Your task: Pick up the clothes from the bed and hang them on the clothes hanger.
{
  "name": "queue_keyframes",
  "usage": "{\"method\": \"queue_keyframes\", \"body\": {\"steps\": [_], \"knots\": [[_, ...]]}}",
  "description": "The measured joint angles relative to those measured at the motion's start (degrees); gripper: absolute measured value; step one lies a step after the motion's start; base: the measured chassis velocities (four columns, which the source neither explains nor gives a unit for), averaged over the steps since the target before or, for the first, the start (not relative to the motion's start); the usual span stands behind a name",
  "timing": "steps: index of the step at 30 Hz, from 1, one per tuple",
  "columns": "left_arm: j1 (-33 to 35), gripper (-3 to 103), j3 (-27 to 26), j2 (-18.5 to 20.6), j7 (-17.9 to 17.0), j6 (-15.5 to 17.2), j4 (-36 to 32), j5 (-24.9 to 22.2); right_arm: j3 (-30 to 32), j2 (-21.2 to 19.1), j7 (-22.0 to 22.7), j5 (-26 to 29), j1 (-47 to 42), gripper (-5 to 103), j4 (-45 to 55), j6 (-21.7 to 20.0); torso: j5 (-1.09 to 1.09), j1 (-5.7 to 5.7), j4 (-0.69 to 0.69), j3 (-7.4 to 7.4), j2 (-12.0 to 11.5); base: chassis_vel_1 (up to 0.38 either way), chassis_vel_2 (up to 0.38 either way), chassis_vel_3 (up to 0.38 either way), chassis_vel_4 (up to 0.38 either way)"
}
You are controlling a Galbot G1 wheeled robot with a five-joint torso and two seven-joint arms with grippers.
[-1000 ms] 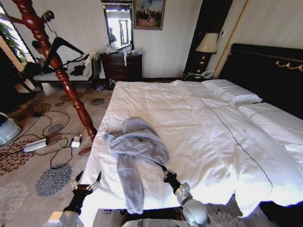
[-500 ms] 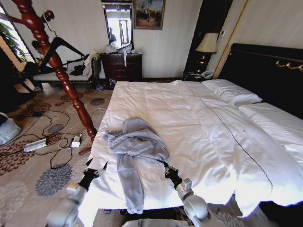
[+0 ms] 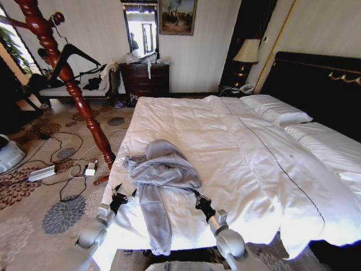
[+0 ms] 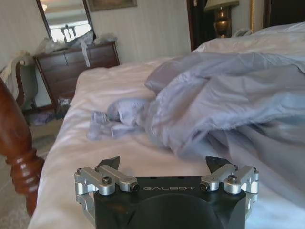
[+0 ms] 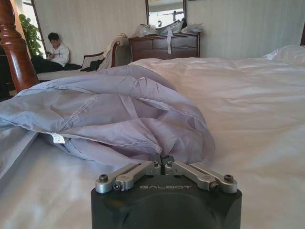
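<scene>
we have our right gripper (image 5: 163,162) pinched on the clothes (image 3: 163,172), our left gripper (image 4: 163,163) spread just short of them; lifting and hanging remain.

Counted: one jacket (image 3: 161,175) on one bed (image 3: 237,147). Two pillows (image 3: 276,109) at the headboard end. One clothes hanger (image 3: 76,56) on one wooden stand (image 3: 67,79). Two grippers: left gripper (image 3: 123,196), right gripper (image 3: 197,196). One dresser (image 3: 145,79), one mirror (image 3: 141,28), one framed picture (image 3: 177,16), one lamp (image 3: 246,53).
</scene>
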Motion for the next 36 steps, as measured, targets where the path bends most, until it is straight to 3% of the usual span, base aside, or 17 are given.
{"method": "queue_keyframes", "body": {"steps": [5,15,18,20,23,28,32,36], "knots": [[-2.88,103,1.4,-0.06,-0.32,-0.54,0.88,0.07,0.17,-0.13,0.02,-0.03,-0.17,0,-0.01,0.12,0.0,0.0,0.0,0.0,0.0,0.0,0.0,0.0,0.0],[-7.36,92,4.85,-2.22,-1.2,-1.22,3.81,2.35,0.95,-0.83,0.06,-0.13,-0.61,0,0.42,0.27,0.0,-0.01,0.0,0.0,0.01,0.0,0.0,0.0,0.0],[-8.61,76,5.09,-3.36,-1.64,-1.49,4.67,2.72,1.12,-0.84,0.06,-0.16,-0.77,0,0.57,0.33,0.0,-0.01,0.0,0.0,0.01,0.0,0.0,0.0,0.0],[-8.71,76,5.13,-3.44,-1.69,-1.5,4.7,2.71,1.12,-0.82,0.06,-0.17,-0.79,0,0.6,0.33,0.0,-0.01,-0.01,0.0,0.01,0.0,0.0,0.0,0.0],[-8.83,60,5.24,-3.55,-1.72,-1.51,4.69,2.63,0.91,-0.69,0.06,-0.34,-0.73,0,0.63,0.33,0.0,-0.01,0.0,0.0,0.01,0.0,0.0,0.0,0.0],[-8.35,49,4.61,-3.92,-1.72,-1.51,4.42,2.39,0.57,-0.57,0.06,-0.47,-0.6,0,0.63,0.33,0.0,-0.01,-0.01,-0.01,0.01,0.0,0.0,0.0,0.0],[-7.25,28,4.19,-3.76,-1.7,-1.49,3.41,2.38,0.16,-1.05,0.07,-0.55,-0.41,0,0.63,0.31,-0.01,-0.01,0.0,-0.01,0.01,0.0,0.0,0.0,0.0],[-6.7,16,4.11,-3.18,-1.68,-1.45,2.47,2.38,0.07,-1.43,0.13,-0.51,-0.27,0,0.87,0.19,-0.01,-0.01,0.0,-0.01,0.01,0.0,0.0,0.0,0.0]]}}
